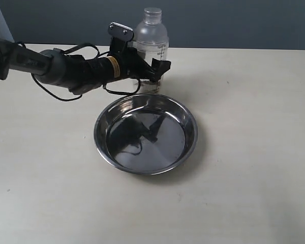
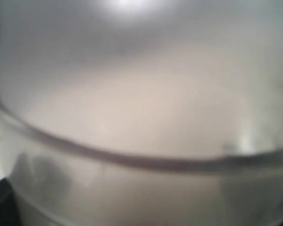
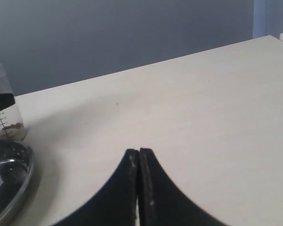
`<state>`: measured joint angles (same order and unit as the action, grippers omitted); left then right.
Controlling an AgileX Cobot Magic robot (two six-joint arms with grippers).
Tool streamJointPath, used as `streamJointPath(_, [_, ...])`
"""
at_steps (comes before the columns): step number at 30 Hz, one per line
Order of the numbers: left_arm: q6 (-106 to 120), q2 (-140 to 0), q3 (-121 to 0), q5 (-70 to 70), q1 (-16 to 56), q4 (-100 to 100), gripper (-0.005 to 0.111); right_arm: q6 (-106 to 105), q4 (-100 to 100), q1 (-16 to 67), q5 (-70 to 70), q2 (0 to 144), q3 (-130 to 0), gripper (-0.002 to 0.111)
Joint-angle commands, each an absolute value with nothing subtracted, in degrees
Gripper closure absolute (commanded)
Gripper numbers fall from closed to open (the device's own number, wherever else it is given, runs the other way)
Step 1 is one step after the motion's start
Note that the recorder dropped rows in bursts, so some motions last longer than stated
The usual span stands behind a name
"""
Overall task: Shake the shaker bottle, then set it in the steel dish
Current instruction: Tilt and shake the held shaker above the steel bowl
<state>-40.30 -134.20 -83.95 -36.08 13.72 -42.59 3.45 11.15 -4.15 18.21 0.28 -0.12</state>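
Note:
The shaker bottle (image 1: 151, 35) stands upright on the table just behind the steel dish (image 1: 191, 118), with brown bits at its bottom. My left gripper (image 1: 152, 72) reaches in from the left and straddles the bottle's lower half. One black finger (image 1: 161, 66) lies against its near wall. The bottle's blurred clear wall (image 2: 141, 94) fills the left wrist view and hides most of the fingers there. My right gripper (image 3: 139, 151) is shut on nothing, high over bare table. From it I see the bottle (image 3: 4, 127) and the dish rim (image 3: 28, 165) off to one side.
The dish's mirror bottom (image 1: 157, 147) reflects the left arm. Black cables (image 1: 66, 96) hang under the left forearm. Pale tabletop (image 1: 254, 127) spreads around the dish, and a dark wall (image 1: 234, 20) runs along the far edge.

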Motion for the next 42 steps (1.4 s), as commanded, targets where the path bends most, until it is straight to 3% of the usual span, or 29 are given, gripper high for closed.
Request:
streamJointPath(1, [-43.33, -126.95, -82.64, -31.0, 13.62, -49.93, 0.106, 3.25, 11.02, -3.92, 17.61, 0.0, 0.0, 0.109])
streamJointPath(9, [-45.3, -108.95, -67.44, -30.52, 9.6, -52.82, 0.106, 3.25, 11.02, -3.92, 17.61, 0.0, 0.0, 0.109])
streamJointPath(13, [-45.98, -95.63, -55.63, -44.09, 4.51, -52.49, 0.106, 3.25, 11.02, -3.92, 17.61, 0.0, 0.0, 0.109])
streamJointPath(16, [-47.15, -85.35, -55.23, -45.56, 5.97, -53.8, 0.106, 3.25, 11.02, -3.92, 17.61, 0.0, 0.0, 0.109])
streamJointPath(18, [-50.51, -88.63, -49.47, -34.84, 12.33, -57.21, 0.106, 3.25, 11.02, -3.92, 17.61, 0.0, 0.0, 0.109])
streamJointPath(20, [-45.89, -95.13, -45.24, -36.84, 15.48, -47.01, 0.106, 3.25, 11.02, -3.92, 17.61, 0.0, 0.0, 0.109])
streamJointPath(22, [-45.89, -93.37, -46.41, -47.35, 15.62, -44.77, 0.106, 3.25, 11.02, -3.92, 17.61, 0.0, 0.0, 0.109])
streamJointPath(25, [-40.95, -87.11, -51.08, -36.48, 16.16, -43.9, 0.106, 3.25, 11.02, -3.92, 17.61, 0.0, 0.0, 0.109])
streamJointPath(27, [-40.95, -90.3, -48.52, -30.84, 17.35, -42.21, 0.106, 3.25, 11.02, -3.92, 17.61, 0.0, 0.0, 0.109])
streamJointPath(30, [-45.82, -97.49, -45.7, -33.42, 17.85, -46.55, 0.106, 3.25, 11.02, -3.92, 17.61, 0.0, 0.0, 0.109])
streamJointPath(33, [-45.98, -90.17, -48.3, -41.94, 17.85, -48.04, 0.106, 3.25, 11.02, -3.92, 17.61, 0.0, 0.0, 0.109])
streamJointPath(35, [-40.53, -84.96, -50.5, -34.37, 18.08, -43.31, 0.106, 3.25, 11.02, -3.92, 17.61, 0.0, 0.0, 0.109])
streamJointPath(38, [-39.57, -90.4, -44.99, -23.93, 20.08, -41.12, 0.106, 3.25, 11.02, -3.92, 17.61, 0.0, 0.0, 0.109])
streamJointPath(42, [-44.01, -87.13, -45.03, -38.45, 20.19, -44.63, 0.106, 3.25, 11.02, -3.92, 17.61, 0.0, 0.0, 0.109])
